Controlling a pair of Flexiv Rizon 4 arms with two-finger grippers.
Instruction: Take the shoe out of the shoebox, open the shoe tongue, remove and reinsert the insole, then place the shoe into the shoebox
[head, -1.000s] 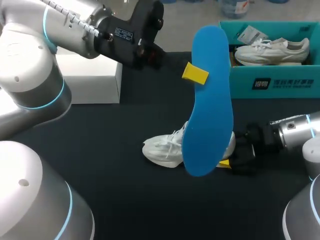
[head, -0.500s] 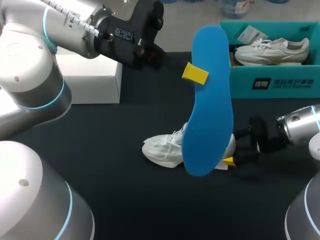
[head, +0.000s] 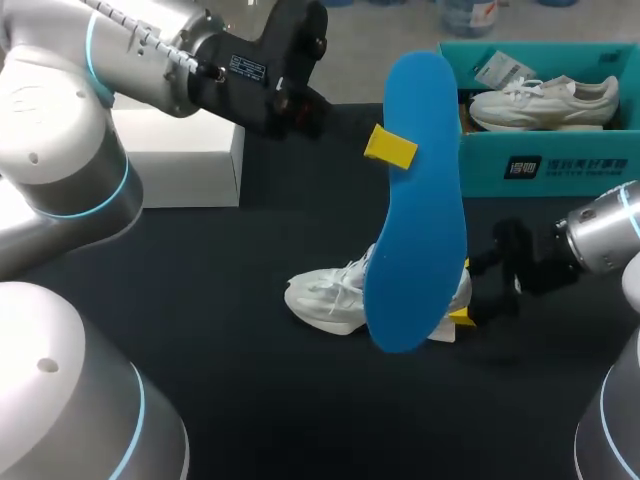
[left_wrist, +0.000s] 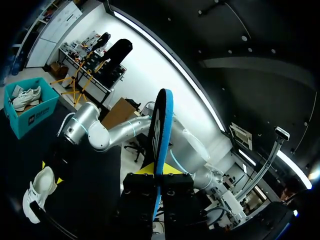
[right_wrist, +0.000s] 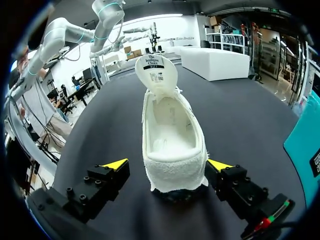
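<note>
Right wrist view: soft white fabric shoe (right_wrist: 172, 145) within wide-open right hand (right_wrist: 167, 164); left hand (left_wrist: 160, 173) clamped on flat blue insole (left_wrist: 162, 125).

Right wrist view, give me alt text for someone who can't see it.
A white shoe stands on the black table with its heel toward the camera and its tongue standing up. The right claw is open, one yellow-tipped finger at each side of the heel. A corner of the teal shoebox shows off to one side.

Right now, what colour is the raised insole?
The insole is bright blue, clearest in the head view.
</note>
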